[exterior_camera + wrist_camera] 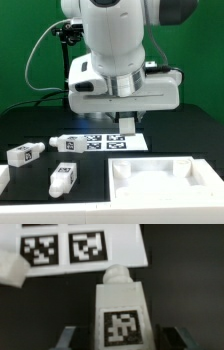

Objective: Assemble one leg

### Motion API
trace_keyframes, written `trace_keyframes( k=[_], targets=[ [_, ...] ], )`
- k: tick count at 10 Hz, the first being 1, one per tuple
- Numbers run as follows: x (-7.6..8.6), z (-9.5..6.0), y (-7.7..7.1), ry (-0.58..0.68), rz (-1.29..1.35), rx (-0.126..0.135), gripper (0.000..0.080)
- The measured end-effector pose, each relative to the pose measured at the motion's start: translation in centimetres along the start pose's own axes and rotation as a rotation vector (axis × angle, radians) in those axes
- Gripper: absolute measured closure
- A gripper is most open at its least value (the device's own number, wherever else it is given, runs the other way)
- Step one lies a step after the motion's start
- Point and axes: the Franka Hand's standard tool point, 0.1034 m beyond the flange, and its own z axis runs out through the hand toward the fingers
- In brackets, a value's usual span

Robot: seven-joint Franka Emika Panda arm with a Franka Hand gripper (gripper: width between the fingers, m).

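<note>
In the wrist view a white leg (pixel 120 303) is held above the black table, with a square tag on its top face and its narrower end pointing at the marker board (pixel 80 252). My gripper (pixel 120 338) straddles the leg's wide end. Its fingers (pixel 68 336) are closed on the leg. In the exterior view the gripper (pixel 125 122) is low over the table by the marker board (pixel 105 141), and the leg under it is mostly hidden. Three more legs lie at the exterior view's left (pixel 25 153), (pixel 65 143), (pixel 62 179).
The large flat white square piece (pixel 160 182) with rimmed edges lies at the front, on the exterior view's right. Another white part (pixel 3 180) shows at the left edge. A white object (pixel 10 272) touches the marker board's edge in the wrist view.
</note>
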Motion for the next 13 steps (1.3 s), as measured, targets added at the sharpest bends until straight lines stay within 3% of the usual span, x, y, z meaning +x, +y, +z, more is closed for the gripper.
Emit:
trace_keyframes(
  k=[1,4,5,6,8,11,13],
  targets=[
    [0.1,-0.6,-0.3,0.048,-0.002,-0.004,0.0517],
    [3.9,-8.3,-6.1,0.277,-0.060,0.003,0.0515],
    [4.4,-9.9,-8.3,0.359,-0.050,0.009,0.0515],
    [4.7,-10.5,-9.8,0.451,-0.070,0.007,0.0515],
    [4.8,-9.9,-9.2,0.560,-0.064,0.016,0.0515],
    [5.8,-10.4,-9.5,0.767,-0.081,0.022,0.0515],
    [8.5,-11.2,-9.4,0.927,-0.114,-0.006,0.0515]
  ],
)
